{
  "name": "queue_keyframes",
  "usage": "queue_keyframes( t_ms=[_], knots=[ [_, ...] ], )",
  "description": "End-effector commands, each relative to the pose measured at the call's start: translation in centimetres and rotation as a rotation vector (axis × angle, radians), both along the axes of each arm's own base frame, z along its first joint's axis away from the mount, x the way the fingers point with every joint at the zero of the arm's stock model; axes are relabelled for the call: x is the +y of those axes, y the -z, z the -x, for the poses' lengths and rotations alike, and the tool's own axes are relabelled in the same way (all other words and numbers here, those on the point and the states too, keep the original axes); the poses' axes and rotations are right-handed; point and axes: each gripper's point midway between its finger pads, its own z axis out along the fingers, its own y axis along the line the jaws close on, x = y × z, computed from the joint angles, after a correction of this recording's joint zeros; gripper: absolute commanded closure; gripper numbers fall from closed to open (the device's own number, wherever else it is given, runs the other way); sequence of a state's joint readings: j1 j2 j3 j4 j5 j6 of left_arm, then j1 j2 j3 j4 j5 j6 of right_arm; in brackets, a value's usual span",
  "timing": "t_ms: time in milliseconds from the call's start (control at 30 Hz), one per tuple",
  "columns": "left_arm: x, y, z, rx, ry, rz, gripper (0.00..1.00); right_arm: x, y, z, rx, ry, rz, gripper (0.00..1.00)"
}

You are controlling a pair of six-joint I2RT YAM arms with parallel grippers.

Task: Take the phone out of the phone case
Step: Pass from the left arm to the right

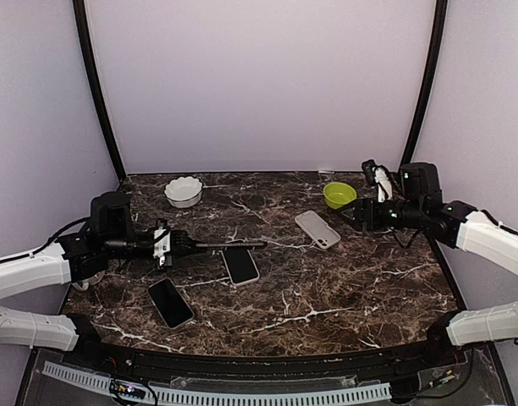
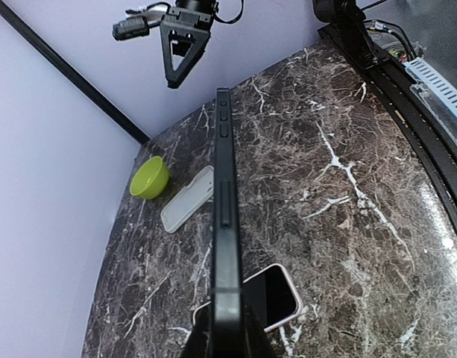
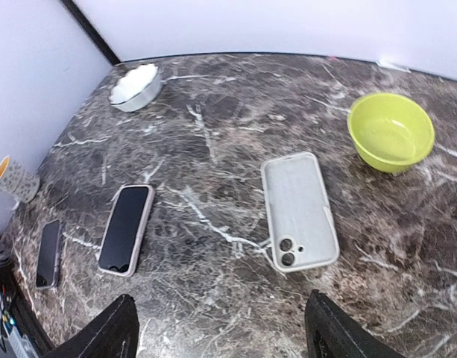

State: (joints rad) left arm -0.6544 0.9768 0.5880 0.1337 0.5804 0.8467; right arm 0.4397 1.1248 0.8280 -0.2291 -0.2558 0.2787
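My left gripper (image 1: 187,244) is shut on a bare black phone (image 1: 233,245), holding it edge-on and level above the table. In the left wrist view the black phone (image 2: 227,224) runs straight out from the left gripper (image 2: 228,328), its side buttons showing. A pale grey phone case (image 1: 318,229) lies flat on the marble with its camera cut-outs toward me, apart from both grippers. In the right wrist view the phone case (image 3: 299,212) lies just ahead of my right gripper (image 3: 222,328). The right gripper (image 1: 350,211) hovers open, with nothing between its fingers (image 3: 109,332).
A phone in a pale pink case (image 1: 240,265) lies below the held phone. A dark phone (image 1: 170,303) lies front left. A green bowl (image 1: 339,194) stands back right by the right gripper, and a white scalloped bowl (image 1: 183,191) back left. The table's front edge (image 1: 267,351) is raised.
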Motion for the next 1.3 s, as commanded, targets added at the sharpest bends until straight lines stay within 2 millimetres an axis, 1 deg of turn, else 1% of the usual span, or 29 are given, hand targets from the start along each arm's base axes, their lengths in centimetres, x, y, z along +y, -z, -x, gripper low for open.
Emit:
queue_keyframes(
  t_ms=[0, 33, 133, 200, 267, 367, 467, 533, 600, 800, 867, 967, 1133, 1267],
  knots=[
    [-0.8, -1.6, 1.1, 0.028, 0.089, 0.047, 1.0, 4.2, -4.0, 3.6, -0.279, -0.272, -0.027, 0.21],
    [-0.9, -1.5, 1.3, 0.037, 0.101, 0.047, 1.0, 5.2, -4.8, 4.8, -0.318, -0.341, -0.035, 0.2],
    [-1.1, -1.4, 1.6, 0.062, 0.12, 0.05, 1.0, 7.7, -6.2, 7.7, -0.415, -0.503, -0.009, 0.2],
    [-1.2, -1.3, 1.8, 0.078, 0.132, 0.054, 1.0, 9.5, -6.6, 9.6, -0.465, -0.6, 0.019, 0.2],
    [-1.3, -1.3, 1.6, 0.086, 0.127, 0.06, 1.0, 11.2, -6.4, 11.1, -0.5, -0.676, 0.05, 0.2],
    [-1.3, -1.3, 1.5, 0.084, 0.123, 0.067, 1.0, 13.7, -6.3, 12.5, -0.55, -0.741, 0.09, 0.21],
    [-1.4, -1.3, 1.5, 0.09, 0.125, 0.067, 1.0, 16.3, -6.5, 13.5, -0.587, -0.79, 0.105, 0.24],
    [-1.4, -1.2, 1.5, 0.092, 0.125, 0.065, 1.0, 17.7, -6.5, 14.0, -0.609, -0.819, 0.108, 0.25],
    [-1.3, -1.2, 1.5, 0.093, 0.123, 0.064, 1.0, 18.8, -6.1, 14.4, -0.631, -0.84, 0.131, 0.27],
    [-1.4, -1.2, 1.6, 0.095, 0.128, 0.065, 1.0, 20.9, -4.8, 14.6, -0.649, -0.877, 0.188, 0.37],
    [-1.4, -1.3, 1.6, 0.093, 0.127, 0.065, 1.0, 21.2, -4.5, 14.6, -0.647, -0.884, 0.199, 0.41],
    [-1.3, -1.3, 1.6, 0.091, 0.126, 0.067, 1.0, 21.4, -3.9, 14.3, -0.652, -0.885, 0.219, 0.45],
    [-1.3, -1.3, 1.7, 0.089, 0.128, 0.068, 1.0, 21.7, -3.2, 13.8, -0.65, -0.883, 0.254, 0.62],
    [-1.3, -1.3, 1.7, 0.088, 0.125, 0.068, 1.0, 21.8, -2.5, 13.9, -0.644, -0.894, 0.261, 0.76]
  ],
)
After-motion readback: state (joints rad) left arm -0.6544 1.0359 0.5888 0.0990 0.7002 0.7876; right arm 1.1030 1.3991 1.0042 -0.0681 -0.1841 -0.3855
